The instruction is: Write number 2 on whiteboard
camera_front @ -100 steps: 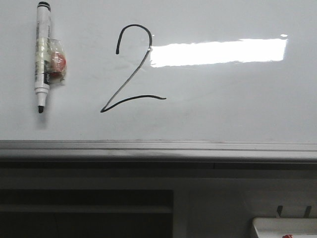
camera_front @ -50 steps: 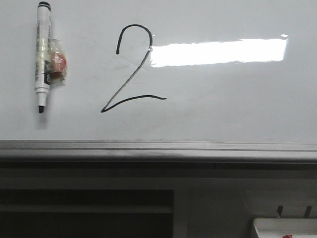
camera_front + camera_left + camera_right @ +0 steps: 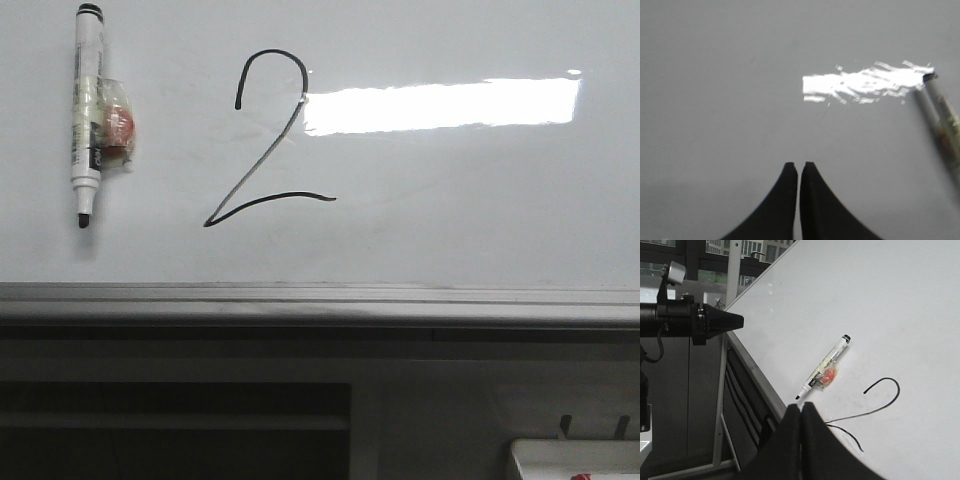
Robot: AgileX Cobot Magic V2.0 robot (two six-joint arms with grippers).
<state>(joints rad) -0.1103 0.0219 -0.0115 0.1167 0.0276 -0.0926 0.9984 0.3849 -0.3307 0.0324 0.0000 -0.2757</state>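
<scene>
A black hand-drawn number 2 (image 3: 268, 140) stands on the whiteboard (image 3: 450, 210), left of the bright light reflection. It also shows in the right wrist view (image 3: 875, 402). A black-tipped marker (image 3: 86, 110) with a taped red-and-clear lump hangs on the board left of the digit, tip down, uncapped; it also shows in the right wrist view (image 3: 824, 367). My left gripper (image 3: 799, 165) is shut and empty before plain board. My right gripper (image 3: 801, 406) is shut and empty, off the board near its lower edge. Neither gripper shows in the front view.
The board's grey metal lower frame (image 3: 320, 303) runs across the front view. A small white tray (image 3: 575, 460) with red bits sits at the lower right. The other arm's black wrist (image 3: 685, 320) shows left of the board in the right wrist view.
</scene>
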